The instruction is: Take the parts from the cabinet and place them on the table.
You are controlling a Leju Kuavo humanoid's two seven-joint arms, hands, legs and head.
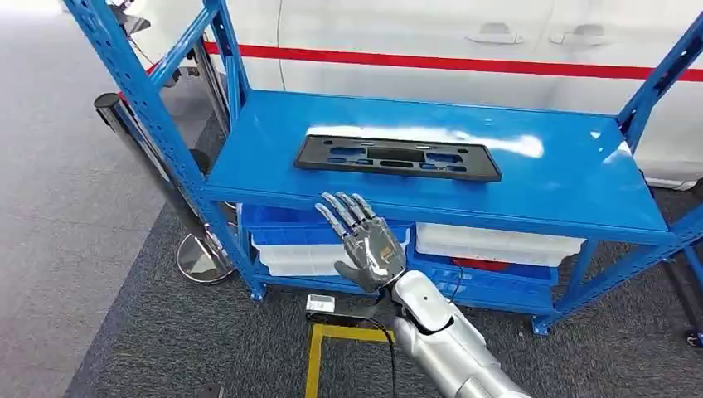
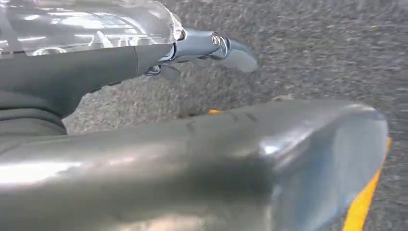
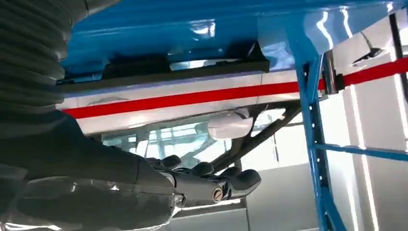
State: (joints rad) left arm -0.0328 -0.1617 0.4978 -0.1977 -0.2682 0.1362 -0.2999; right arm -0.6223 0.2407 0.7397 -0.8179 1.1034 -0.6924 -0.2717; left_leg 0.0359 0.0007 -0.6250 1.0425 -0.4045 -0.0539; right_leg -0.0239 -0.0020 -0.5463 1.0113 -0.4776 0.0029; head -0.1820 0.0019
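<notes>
A flat black plastic part (image 1: 398, 157) with several cut-outs lies on the top shelf of the blue metal cabinet (image 1: 539, 182), near its front edge. My right hand (image 1: 369, 245) is raised just in front of and slightly below that edge, fingers spread and pointing up toward the part, holding nothing. In the right wrist view the black part (image 3: 163, 67) appears beyond the fingers (image 3: 231, 185), apart from them. My left hand (image 2: 144, 53) hangs over the grey carpet with a finger stretched out and nothing in it.
White bins (image 1: 497, 243) and blue crates sit on the lower shelf. A chrome post with a round base (image 1: 199, 257) stands left of the cabinet. Yellow floor tape (image 1: 315, 356) lies on the carpet, and a small white device (image 1: 321, 303) is mounted on my right wrist. A white vehicle with a red stripe (image 1: 414, 60) is behind.
</notes>
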